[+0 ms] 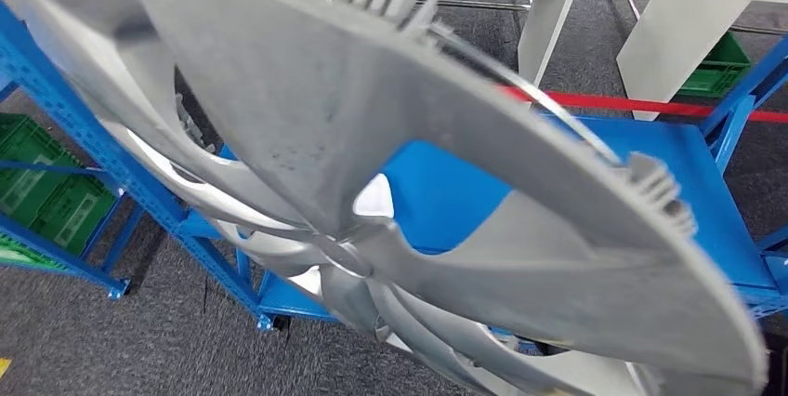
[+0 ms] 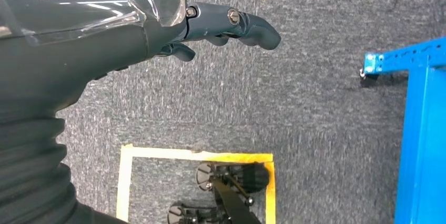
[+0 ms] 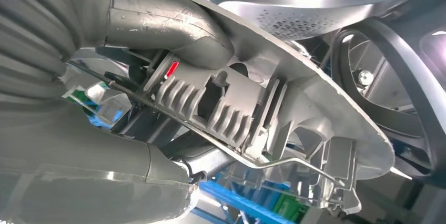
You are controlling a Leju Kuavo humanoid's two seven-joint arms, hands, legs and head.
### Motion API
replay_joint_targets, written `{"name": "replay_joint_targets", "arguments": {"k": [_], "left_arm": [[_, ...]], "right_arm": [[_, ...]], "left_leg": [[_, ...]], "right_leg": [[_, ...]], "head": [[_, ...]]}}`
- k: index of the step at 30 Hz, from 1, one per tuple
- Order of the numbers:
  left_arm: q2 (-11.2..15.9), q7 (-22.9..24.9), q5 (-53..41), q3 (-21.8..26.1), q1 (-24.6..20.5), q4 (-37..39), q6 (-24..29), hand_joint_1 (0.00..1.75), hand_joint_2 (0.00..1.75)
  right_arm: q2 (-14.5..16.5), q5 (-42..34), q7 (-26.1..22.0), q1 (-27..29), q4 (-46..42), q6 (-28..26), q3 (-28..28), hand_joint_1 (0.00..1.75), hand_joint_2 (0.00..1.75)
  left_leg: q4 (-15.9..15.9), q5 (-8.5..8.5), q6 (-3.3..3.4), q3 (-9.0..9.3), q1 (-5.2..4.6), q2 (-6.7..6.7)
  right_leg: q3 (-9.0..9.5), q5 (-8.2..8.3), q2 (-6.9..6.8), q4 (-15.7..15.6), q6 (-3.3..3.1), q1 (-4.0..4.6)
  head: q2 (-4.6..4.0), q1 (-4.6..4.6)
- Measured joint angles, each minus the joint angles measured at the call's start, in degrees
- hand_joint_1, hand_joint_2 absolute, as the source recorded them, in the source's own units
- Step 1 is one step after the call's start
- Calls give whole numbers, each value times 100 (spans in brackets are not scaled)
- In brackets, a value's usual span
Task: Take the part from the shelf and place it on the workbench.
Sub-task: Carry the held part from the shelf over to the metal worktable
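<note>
One grey part [image 1: 307,108] in right hand [image 3: 158,24]

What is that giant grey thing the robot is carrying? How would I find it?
Look above the blue shelf: the big grey round part is tilted close to the camera. The right hand grips its rim. Curved spokes and ribbed edge blocks set it apart from the flat shelves.
</note>
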Motion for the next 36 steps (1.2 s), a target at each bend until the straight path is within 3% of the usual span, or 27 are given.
{"name": "replay_joint_targets", "arguments": {"k": [1, 2, 3, 5, 6, 7, 8, 9, 10, 11, 13, 14, 16, 17, 19, 21, 22, 23, 24, 25, 26, 28, 29, 31, 32, 33, 36], "left_arm": [[-2, 7, -11, 10, 6, -30, -28, 0, 175], [-4, 23, -21, 19, 18, -66, -70, 0, 175], [-4, 51, -26, 29, 31, -110, -121, 0, 175], [-8, 130, 1, 58, 50, -200, -219, 0, 175], [-8, 177, 37, 80, 52, -245, -259, 0, 175], [-8, 228, 91, 105, 52, -290, -291, 0, 175], [-8, 290, 162, 126, 51, -336, -314, 0, 175], [-8, 360, 249, 139, 51, -384, -325, 0, 175], [-8, 435, 356, 146, 54, -433, -328, 0, 175], [-8, 510, 479, 146, 58, -484, -324, 0, 175], [-8, 646, 769, 127, 78, -584, -308, 0, 175], [-8, 706, 911, 103, 94, -630, -296, 0, 175], [-10, 795, 1097, 42, 141, -712, -277, 0, 175], [-10, 820, 1140, 11, 163, -748, -270, 0, 175], [-13, 844, 1168, -33, 187, -790, -268, 0, 175], [-15, 882, 1236, -69, 216, -806, -250, 0, 175], [-19, 926, 1320, -104, 243, -811, -228, 0, 175], [-21, 1000, 1458, -163, 281, -823, -197, 0, 175], [-23, 1092, 1621, -243, 324, -842, -163, 0, 175], [-25, 1184, 1785, -337, 368, -868, -131, 0, 175], [-26, 1278, 1940, -435, 419, -902, -98, 0, 175], [-27, 1435, 2177, -617, 537, -990, -35, 0, 175], [-27, 1502, 2280, -705, 610, -1043, -6, 0, 175], [-28, 1606, 2463, -869, 754, -1154, 31, 0, 175], [-33, 1644, 2531, -942, 817, -1203, 40, 0, 175], [-36, 1673, 2584, -1008, 871, -1246, 48, 0, 175], [-39, 1729, 2667, -1176, 968, -1330, 91, 0, 175]], "right_arm": [[8, -38, 2, -4, -2, 14, -8, 175, 175], [20, -99, 7, -2, -3, 39, -20, 175, 175], [38, -185, 17, 2, -3, 72, -35, 175, 175], [77, -368, 58, 19, -1, 147, -76, 175, 175], [94, -445, 78, 39, 5, 179, -96, 175, 175], [110, -504, 92, 73, 17, 217, -115, 175, 175], [125, -547, 96, 119, 37, 261, -135, 175, 175], [141, -568, 92, 170, 59, 303, -159, 175, 175], [163, -580, 97, 217, 83, 340, -189, 175, 175], [191, -580, 118, 256, 101, 361, -222, 175, 175], [253, -576, 211, 300, 125, 355, -276, 175, 175], [280, -576, 260, 317, 133, 344, -295, 175, 175], [314, -581, 314, 353, 152, 328, -328, 175, 175], [324, -586, 322, 369, 160, 324, -349, 175, 175], [335, -593, 325, 387, 173, 317, -384, 175, 175], [343, -585, 339, 396, 184, 311, -398, 175, 175], [346, -562, 357, 406, 190, 303, -403, 175, 175], [350, -522, 378, 421, 197, 292, -410, 175, 175], [353, -471, 396, 440, 203, 280, -421, 175, 175], [356, -421, 407, 457, 207, 273, -436, 175, 175], [362, -375, 412, 470, 210, 267, -455, 175, 175], [386, -306, 430, 497, 191, 242, -501, 175, 175], [401, -280, 450, 511, 176, 219, -523, 175, 175], [423, -251, 496, 535, 148, 170, -566, 175, 175], [432, -246, 510, 542, 139, 158, -586, 175, 175], [440, -246, 519, 552, 128, 151, -605, 175, 175], [470, -258, 521, 598, 96, 150, -662, 175, 175]], "left_leg": [[24, -15, -38, -26, 15, -8], [113, -140, -78, -65, 33, -16], [301, -369, -119, -125, 52, -24], [969, -981, -198, -270, 108, -27], [1319, -1171, -228, -318, 133, -27], [1568, -1225, -250, -313, 157, -26], [1651, -1149, -262, -231, 178, -26], [1522, -995, -264, -43, 194, -26], [1203, -856, -257, 248, 204, -30], [772, -820, -242, 583, 203, -34], [50, -920, -189, 1068, 172, -47], [-107, -978, -155, 1143, 145, -50], [-178, -905, -64, 1089, 116, -32], [-203, -837, -6, 1038, 114, -17], [-241, -679, 87, 895, 119, 8], [-232, -528, 123, 714, 94, -9], [-226, -454, 125, 623, 82, -23], [-214, -379, 120, 523, 72, -44], [-195, -310, 112, 419, 66, -61], [-164, -249, 99, 317, 65, -82], [-114, -197, 78, 215, 57, -104], [-21, -112, 24, 81, 46, -132], [3, -71, -12, 49, 46, -138], [7, 8, -83, 15, 61, -143], [50, -58, -121, -22, 72, -138], [180, -240, -157, -74, 84, -129], [1145, -1110, -254, -279, 128, -89]], "right_leg": [[-38, 46, -4, -4, -39, -7], [-79, 102, -13, -6, -85, -19], [-130, 164, -21, -14, -122, -36], [-255, 285, -29, -10, -161, -40], [-317, 347, -29, -7, -157, -39], [-385, 410, -29, -3, -147, -40], [-456, 471, -28, 2, -131, -40], [-524, 530, -27, 7, -114, -40], [-588, 585, -25, 14, -93, -41], [-640, 634, -23, 19, -67, -36], [-692, 725, -29, 21, 3, -31], [-706, 768, -36, 13, 46, -37], [-736, 821, -44, 12, 116, -59], [-789, 739, -39, 90, 113, -66], [-975, 307, -28, 551, 31, -69], [-1161, -171, -22, 1292, -18, -66], [-1186, -267, -21, 1580, 6, -65], [-1124, -236, -18, 1704, 59, -65], [-968, -112, -15, 1628, 121, -65], [-717, 24, -13, 1345, 166, -65], [-405, 78, -10, 915, 177, -61], [57, -15, 1, 171, 115, -39], [138, -86, 8, -2, 71, -18], [73, -42, 8, -23, -2, -16], [24, 14, 3, -16, -48, -24], [-34, 79, -7, -20, -88, -41], [-230, 272, -29, -15, -133, -42]], "head": [[0, 7], [0, 0], [0, -5], [0, -23], [0, -25], [0, -24], [0, -25], [0, -25], [0, -26], [0, -27], [1, -21], [1, -19], [0, -18], [0, -10], [0, 13], [0, 31], [0, 33], [0, 34], [0, 35], [0, 36], [0, 37], [0, 26], [1, 25], [1, 27], [1, 24], [0, 11], [0, -21]]}}
